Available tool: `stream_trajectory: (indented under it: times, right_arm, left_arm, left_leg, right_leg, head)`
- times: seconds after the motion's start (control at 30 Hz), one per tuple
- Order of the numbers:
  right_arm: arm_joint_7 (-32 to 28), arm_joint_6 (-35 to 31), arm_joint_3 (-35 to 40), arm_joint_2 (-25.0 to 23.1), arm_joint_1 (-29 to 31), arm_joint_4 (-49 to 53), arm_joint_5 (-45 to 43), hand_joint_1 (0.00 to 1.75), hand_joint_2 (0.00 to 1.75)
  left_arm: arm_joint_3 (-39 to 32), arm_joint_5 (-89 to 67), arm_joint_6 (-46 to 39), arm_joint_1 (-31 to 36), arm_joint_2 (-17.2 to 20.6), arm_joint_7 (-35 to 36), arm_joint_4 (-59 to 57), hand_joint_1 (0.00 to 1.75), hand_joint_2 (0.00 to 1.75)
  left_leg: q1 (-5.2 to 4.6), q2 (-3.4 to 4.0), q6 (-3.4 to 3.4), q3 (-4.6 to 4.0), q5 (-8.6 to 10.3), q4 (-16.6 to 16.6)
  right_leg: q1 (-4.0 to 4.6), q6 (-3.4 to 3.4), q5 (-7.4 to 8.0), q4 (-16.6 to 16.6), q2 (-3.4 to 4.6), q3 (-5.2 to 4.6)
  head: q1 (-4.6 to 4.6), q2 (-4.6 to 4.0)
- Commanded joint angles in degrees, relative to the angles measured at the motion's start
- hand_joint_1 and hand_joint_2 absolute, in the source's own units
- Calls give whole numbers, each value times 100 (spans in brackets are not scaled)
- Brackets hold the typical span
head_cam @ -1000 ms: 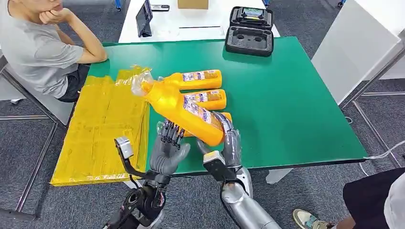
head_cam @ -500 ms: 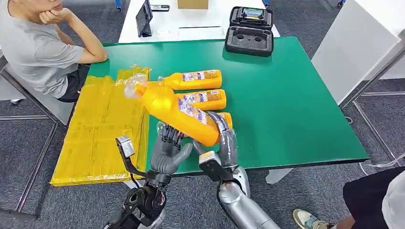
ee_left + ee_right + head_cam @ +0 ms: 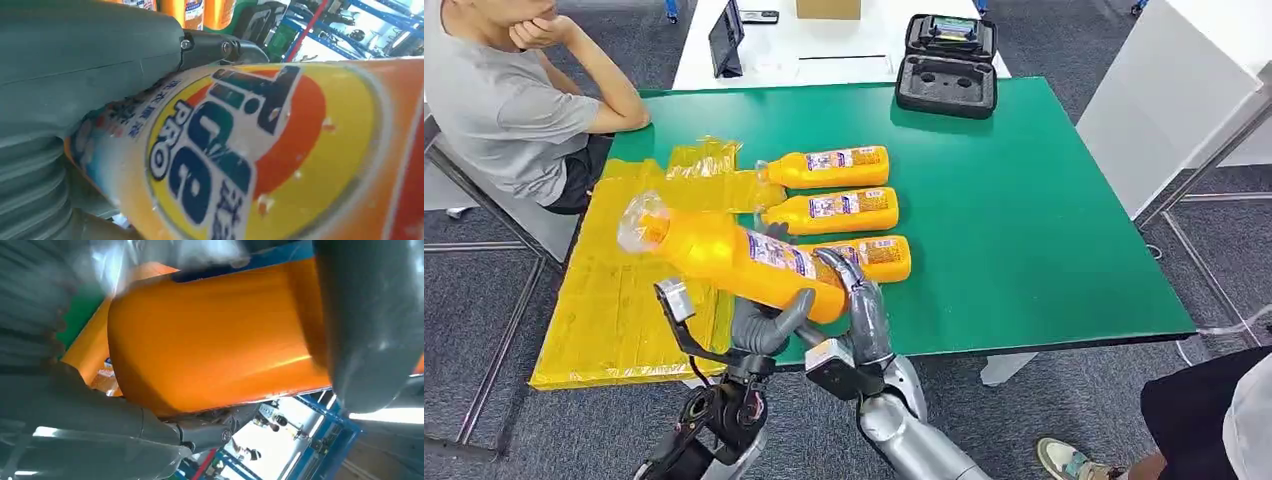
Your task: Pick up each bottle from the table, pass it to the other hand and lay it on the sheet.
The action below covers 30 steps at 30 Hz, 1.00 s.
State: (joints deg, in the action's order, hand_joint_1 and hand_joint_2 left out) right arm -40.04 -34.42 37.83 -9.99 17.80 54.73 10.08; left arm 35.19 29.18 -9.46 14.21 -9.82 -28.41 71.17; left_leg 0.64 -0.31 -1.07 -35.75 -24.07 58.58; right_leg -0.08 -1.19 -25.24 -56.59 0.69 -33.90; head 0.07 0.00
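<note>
Green and broad, the desk (image 3: 1024,220) carries three orange bottles (image 3: 829,167) lying in a row near its middle, with the yellow sheet (image 3: 624,290) spread at our nine o'clock and a black case (image 3: 946,75) at twelve. We see a fourth bottle (image 3: 734,255) held in the air above the sheet's edge, cap toward ten o'clock. The right robot hand (image 3: 859,310) wraps its base and the left robot hand (image 3: 764,325) cups it from below, thumb against the plain orange side, while a seated person (image 3: 504,100) leans on the desk at ten o'clock.
</note>
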Motion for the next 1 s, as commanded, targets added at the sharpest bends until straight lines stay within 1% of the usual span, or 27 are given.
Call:
stream_trajectory:
  times: [0.03,0.13,0.17,0.2,0.23,0.27,0.3,0.33,0.4,0.43,0.47,0.5,0.53,0.6,0.67,0.77,0.83,0.87,0.93,0.97,1.0]
  right_arm:
    - [4,-47,407,124,122,-154,-20,175,175]
    - [4,-135,384,200,79,-83,-58,175,175]
    - [4,-133,359,228,61,-41,-97,175,175]
    - [4,-145,282,255,31,13,-155,175,175]
    - [4,-150,198,282,4,74,-193,175,175]
    - [4,-127,143,292,-12,113,-236,175,175]
    - [4,-32,8,301,-42,176,-364,175,175]
    - [4,-94,-97,312,-47,205,-332,175,175]
    - [4,-125,-205,336,-58,265,-300,175,175]
    - [4,-162,-265,343,-59,280,-275,175,175]
    - [4,-166,-288,347,-55,280,-274,175,175]
    - [4,-159,-346,347,-55,282,-287,175,175]
    - [4,-164,-388,348,-59,285,-285,175,175]
    - [4,-145,-407,343,-69,296,-283,175,175]
    - [4,-83,-390,329,-74,303,-267,175,175]
    - [4,-61,-374,314,-85,308,-253,175,175]
    - [4,-73,-367,285,-106,300,-248,175,175]
    - [4,-73,-367,285,-106,300,-248,175,175]
    - [4,20,-421,267,-122,316,-339,175,175]
    - [4,163,-502,254,-144,360,-470,175,175]
    - [4,155,-512,258,-140,360,-451,175,175]
  left_arm:
    - [-127,32,-83,211,36,-5,-305,0,175]
    - [-157,-22,-160,165,26,-34,-225,0,175]
    - [-165,-23,-158,158,30,-32,-214,0,175]
    - [-179,-34,-167,146,42,-25,-208,0,175]
    - [-188,-36,-161,128,60,-25,-205,0,175]
    - [-194,-36,-157,117,72,-25,-200,0,175]
    - [-204,-48,-164,89,93,-42,-188,0,175]
    - [-218,-57,-170,68,109,-56,-167,0,175]
    - [-227,-86,-182,53,126,-78,-140,0,175]
    - [-229,-96,-178,42,130,-83,-121,0,175]
    - [-225,-106,-177,40,133,-86,-113,0,175]
    - [-210,-144,-182,42,138,-91,-105,0,175]
    - [-206,-150,-179,42,134,-88,-110,0,175]
    - [-193,-169,-180,53,136,-82,-138,0,175]
    - [-196,-168,-176,65,130,-82,-168,0,175]
    - [-198,-167,-174,74,123,-82,-183,0,175]
    - [-197,-168,-173,85,114,-81,-199,0,175]
    - [-197,-168,-173,85,114,-81,-199,0,175]
    - [-202,-166,-167,99,101,-80,-238,0,175]
    - [-204,-176,-168,96,101,-80,-244,0,175]
    - [-204,-183,-171,92,102,-82,-241,0,0]
  left_leg:
    - [-1,-1,1,14,-3,-5]
    - [-1,-1,2,29,-6,-9]
    - [0,-1,2,19,-4,-6]
    - [-2,-3,2,28,-6,-9]
    - [-2,-2,1,17,-3,-6]
    - [-2,-4,1,34,-7,-11]
    - [-3,-4,1,24,-5,-8]
    - [-3,-6,1,35,-7,-11]
    - [-1,-3,1,16,-2,-6]
    - [-3,-4,1,29,-6,-9]
    - [-1,-3,1,15,-2,-6]
    - [-3,-2,1,32,-7,-9]
    - [-3,-2,1,19,-4,-6]
    - [-3,-2,1,26,-5,-8]
    - [-2,-1,1,14,-2,-6]
    - [-3,2,2,30,-7,-9]
    - [-1,2,2,16,-3,-6]
    - [-2,3,2,21,-5,-7]
    - [-5,4,5,65,-15,-20]
    - [-2,0,2,24,-5,-8]
    - [-2,2,3,41,-10,-11]
  right_leg:
    - [0,0,-3,5,-6,15]
    - [0,0,-7,8,-9,29]
    - [1,0,-4,7,-7,20]
    - [-1,-1,-8,8,-10,29]
    - [-1,-1,-5,6,-7,18]
    - [-1,-1,-9,11,-12,34]
    - [-2,-1,-7,7,-11,24]
    - [-1,-1,-10,10,-15,36]
    - [-1,-1,-4,6,-8,16]
    - [-1,-1,-8,9,-12,30]
    - [0,-1,-3,6,-8,15]
    - [-2,-1,-8,9,-10,32]
    - [-2,-1,-5,5,-8,19]
    - [-2,-1,-6,7,-10,26]
    - [-1,0,-3,5,-6,14]
    - [-2,0,-7,7,-6,30]
    - [-1,1,-3,5,-3,16]
    - [-1,1,-4,6,-4,20]
    - [-2,2,-16,16,-11,62]
    - [-1,1,-6,6,-7,24]
    - [-1,1,-11,10,-8,40]
  head:
    - [0,0]
    - [0,0]
    - [0,0]
    - [0,0]
    - [0,0]
    - [0,0]
    - [0,0]
    - [0,0]
    - [0,0]
    - [2,0]
    - [0,0]
    - [0,0]
    - [0,0]
    - [0,0]
    - [0,0]
    - [0,0]
    - [0,0]
    - [0,0]
    - [0,0]
    - [0,0]
    - [0,0]
